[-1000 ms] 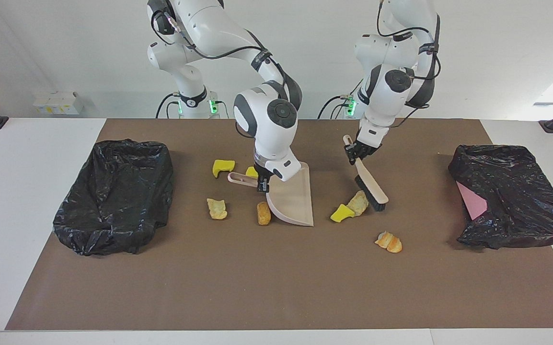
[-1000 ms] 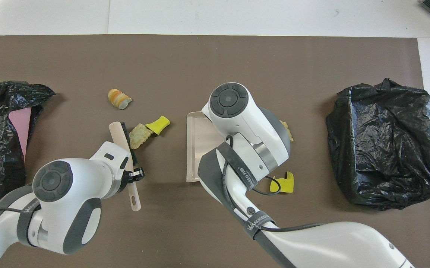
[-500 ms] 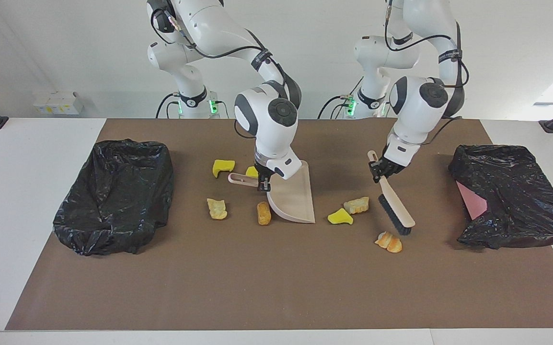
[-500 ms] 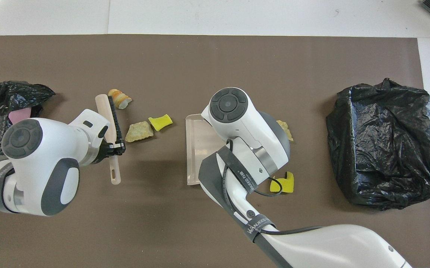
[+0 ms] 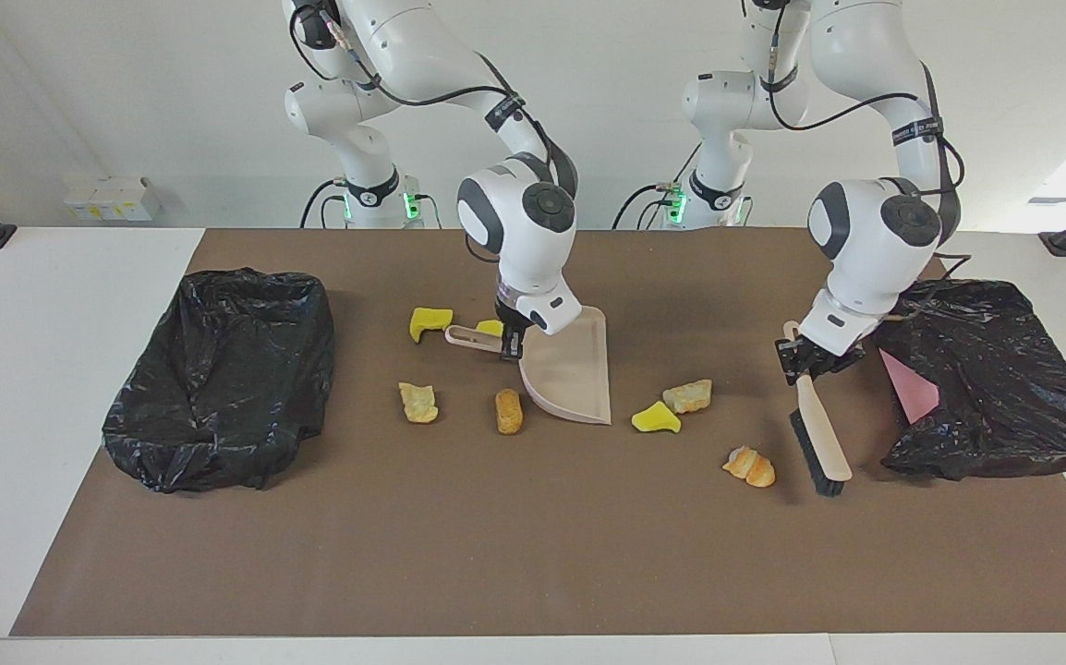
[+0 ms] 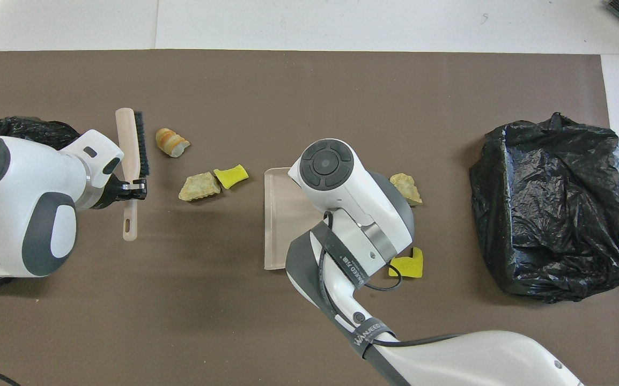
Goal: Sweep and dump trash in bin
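Tan scrap beside left hand's brush

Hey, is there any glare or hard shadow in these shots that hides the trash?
Facing view: daylight blows out the wall's upper corner toward the left arm's end; the bin bags carry shiny highlights; the trash scraps stay evenly lit with short soft shadows. Overhead view: the right arm covers part of the dustpan and some scraps, through occlusion, not glare.

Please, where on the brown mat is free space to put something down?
The wide strip of mat along the edge farthest from the robots is bare. Only partly bare: between the dustpan and the robots' bases. Crowded: the middle, where scraps lie around the dustpan, and by the brush beside a bin bag.
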